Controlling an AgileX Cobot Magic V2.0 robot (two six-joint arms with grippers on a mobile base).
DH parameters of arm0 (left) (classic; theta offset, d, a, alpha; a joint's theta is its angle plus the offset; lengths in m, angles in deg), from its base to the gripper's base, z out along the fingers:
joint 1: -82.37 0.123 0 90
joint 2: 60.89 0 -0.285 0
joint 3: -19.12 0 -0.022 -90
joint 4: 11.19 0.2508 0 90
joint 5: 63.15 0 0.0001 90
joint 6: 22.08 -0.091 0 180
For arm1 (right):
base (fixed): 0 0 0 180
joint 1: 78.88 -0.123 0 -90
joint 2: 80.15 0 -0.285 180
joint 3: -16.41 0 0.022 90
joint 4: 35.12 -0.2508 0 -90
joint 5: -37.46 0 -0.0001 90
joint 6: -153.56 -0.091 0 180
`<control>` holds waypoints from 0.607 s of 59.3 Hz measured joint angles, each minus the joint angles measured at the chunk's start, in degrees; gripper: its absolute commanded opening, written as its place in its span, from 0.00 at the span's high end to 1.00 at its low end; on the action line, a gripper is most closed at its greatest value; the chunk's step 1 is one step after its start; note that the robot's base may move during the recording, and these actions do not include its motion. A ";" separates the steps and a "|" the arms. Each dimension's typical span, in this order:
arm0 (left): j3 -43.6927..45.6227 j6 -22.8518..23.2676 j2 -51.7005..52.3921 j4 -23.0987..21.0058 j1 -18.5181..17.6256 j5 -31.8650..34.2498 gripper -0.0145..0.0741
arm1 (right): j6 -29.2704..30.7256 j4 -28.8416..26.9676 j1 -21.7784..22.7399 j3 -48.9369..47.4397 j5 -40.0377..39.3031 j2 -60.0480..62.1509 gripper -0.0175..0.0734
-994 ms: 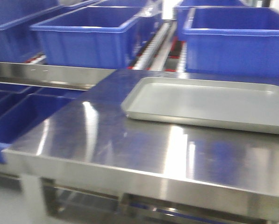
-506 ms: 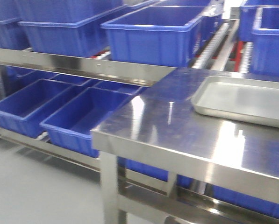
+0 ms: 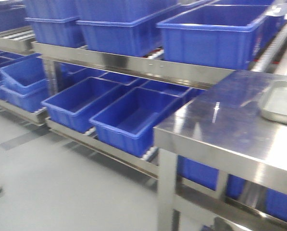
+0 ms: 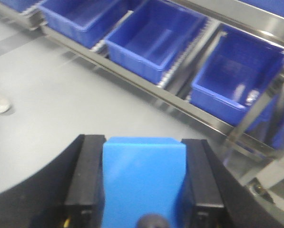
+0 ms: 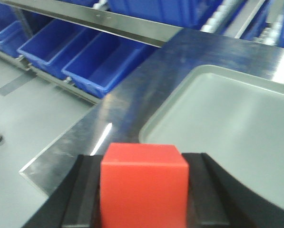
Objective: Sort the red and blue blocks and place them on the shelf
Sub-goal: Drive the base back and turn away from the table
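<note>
The left gripper (image 4: 142,142) clenches the blue block (image 4: 144,183) between its fingers; the right gripper (image 5: 144,159) clenches the red block (image 5: 144,187) likewise. Ahead of the right fingers the grey tray (image 5: 237,123) lies on the table (image 5: 113,114); ahead of the left stands the shelf (image 4: 132,76) with blue bins (image 4: 156,38). The front view has swung left since a second ago: the tray now sits at the right edge and more shelf shows
</note>
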 measured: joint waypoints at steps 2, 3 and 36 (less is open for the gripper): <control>0.00 0.00 0.00 0.00 0.00 0.00 0.70 | 0.00 0.00 0.00 0.00 0.00 0.00 0.74; 0.00 0.00 0.00 0.00 0.00 0.00 0.70 | 0.00 0.00 0.00 0.00 0.00 0.00 0.74; 0.00 0.00 0.00 0.00 0.00 0.00 0.70 | 0.00 0.00 0.00 0.00 0.00 0.00 0.74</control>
